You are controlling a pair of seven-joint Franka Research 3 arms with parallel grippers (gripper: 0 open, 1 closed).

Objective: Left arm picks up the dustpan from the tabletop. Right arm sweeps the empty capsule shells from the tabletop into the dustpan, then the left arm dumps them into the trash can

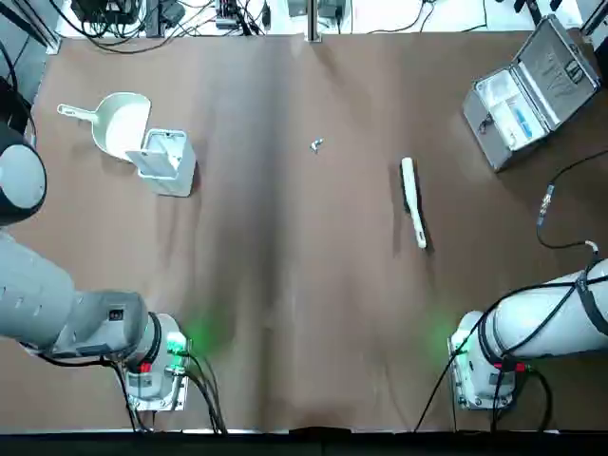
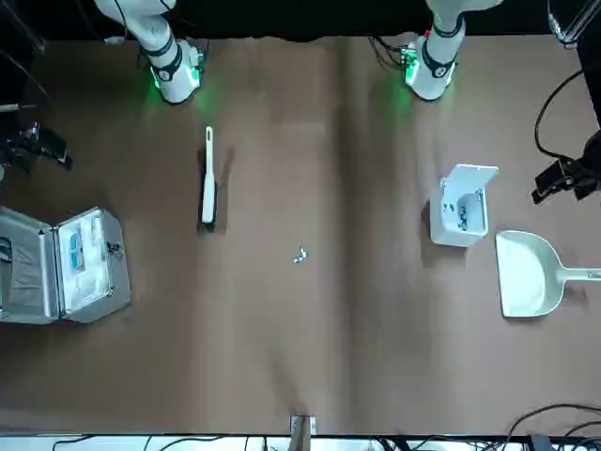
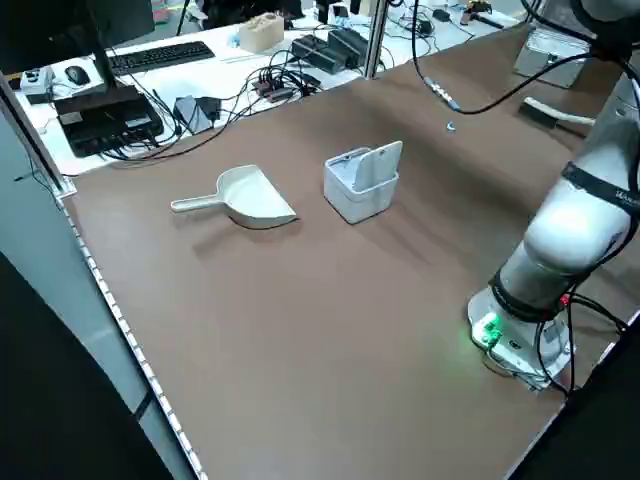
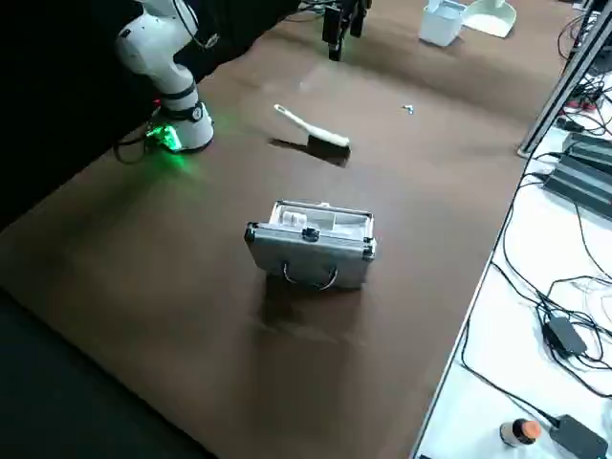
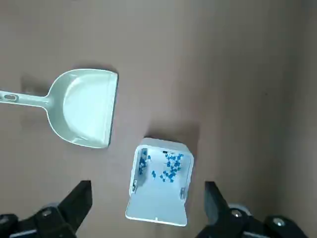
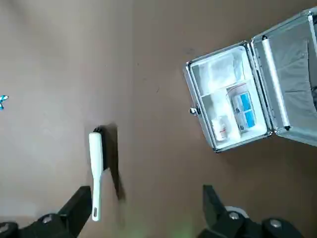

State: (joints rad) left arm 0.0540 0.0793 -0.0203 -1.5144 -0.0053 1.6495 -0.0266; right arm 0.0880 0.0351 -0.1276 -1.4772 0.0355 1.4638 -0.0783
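Hanging high over the tabletop (image 1: 285,285), the left gripper (image 5: 148,208) has its fingers (image 5: 79,198) spread wide, holding nothing and touching nothing. Directly below the gap between its fingertips stands the trash can (image 5: 161,181), its lid swung open and small blue bits lying inside. Just beyond the can, off toward one fingertip, the dustpan (image 5: 86,109) lies flat on the table with its thin handle pointing away from the can; pan and can are close but apart in the wrist view, while from overhead the can's lid edge overlaps the pan's rim.

The right gripper (image 6: 143,208) is likewise raised and stretched wide, empty. Below it, near one fingertip, lies the brush (image 6: 95,173), a slim white stick with dark bristles along one side. Farther out sits the open silver case (image 6: 233,94), well apart from the brush. The empty capsule shells (image 1: 316,144) are a tiny cluster mid-table, between the two claws' working areas, well apart from both the brush and the dustpan.
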